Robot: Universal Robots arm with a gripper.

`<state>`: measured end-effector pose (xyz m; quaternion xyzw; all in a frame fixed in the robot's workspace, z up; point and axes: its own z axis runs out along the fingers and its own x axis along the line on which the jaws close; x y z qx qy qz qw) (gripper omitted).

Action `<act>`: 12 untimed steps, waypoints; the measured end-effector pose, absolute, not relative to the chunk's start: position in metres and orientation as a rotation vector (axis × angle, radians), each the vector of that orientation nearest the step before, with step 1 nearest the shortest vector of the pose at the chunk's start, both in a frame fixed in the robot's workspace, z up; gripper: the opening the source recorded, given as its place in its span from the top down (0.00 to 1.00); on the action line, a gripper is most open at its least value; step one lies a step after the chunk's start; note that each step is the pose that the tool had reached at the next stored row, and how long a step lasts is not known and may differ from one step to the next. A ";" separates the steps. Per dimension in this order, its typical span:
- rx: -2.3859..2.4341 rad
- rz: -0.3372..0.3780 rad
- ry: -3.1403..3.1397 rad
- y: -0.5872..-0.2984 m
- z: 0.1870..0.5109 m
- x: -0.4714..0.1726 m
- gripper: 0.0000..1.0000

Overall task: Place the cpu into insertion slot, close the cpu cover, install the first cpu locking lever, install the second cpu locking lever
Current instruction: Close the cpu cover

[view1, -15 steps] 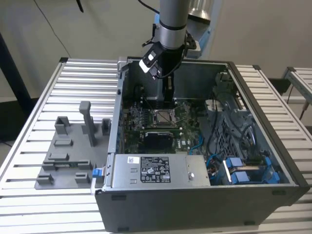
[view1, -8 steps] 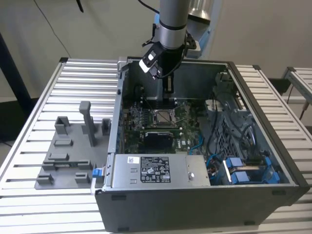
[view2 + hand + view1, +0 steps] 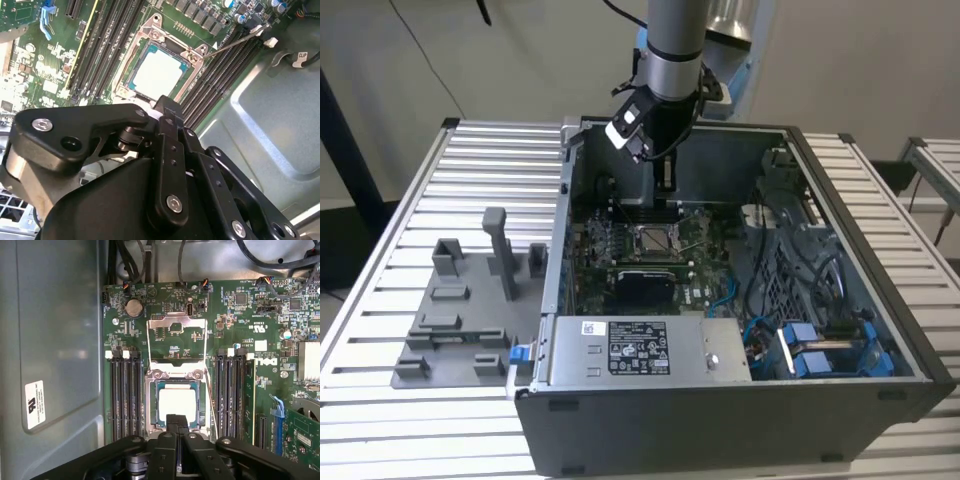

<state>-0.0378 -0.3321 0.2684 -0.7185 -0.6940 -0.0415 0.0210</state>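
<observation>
Finding: the cpu [image 3: 180, 404] lies flat inside the slot [image 3: 151, 405], silvery top up and square to the rim. It reads the same in the second wrist view [image 3: 159, 74]. Step one is judged complete.

The cover [image 3: 176, 326] is swung open, standing off the slot edge farthest from the hand, with the board [image 3: 240, 330] visible through its window. One lever [image 3: 212, 400] is a thin rod running beside the slot and angling away from its corner [image 3: 235, 42]. It is judged unlatched.

The hand [image 3: 176, 422] hangs just over the near edge of the slot. Its fingers are together with nothing between them, and it is clear of the cpu. In the exterior view the hand [image 3: 665, 178] sits above the slot, inside the case [image 3: 880, 330] on the desk [image 3: 470, 160].

Step in hand, as judged: closing the cover. That move calls for contact on the raised frame from its far side. The frame must then swing down over the slot without scraping the cpu or fouling the lever.
</observation>
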 end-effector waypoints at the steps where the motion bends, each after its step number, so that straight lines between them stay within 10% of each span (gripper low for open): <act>1: -2.227 -0.128 -2.152 -0.332 0.268 -0.038 0.89; 12: -2.210 -0.082 -2.131 -0.337 0.268 -0.009 0.89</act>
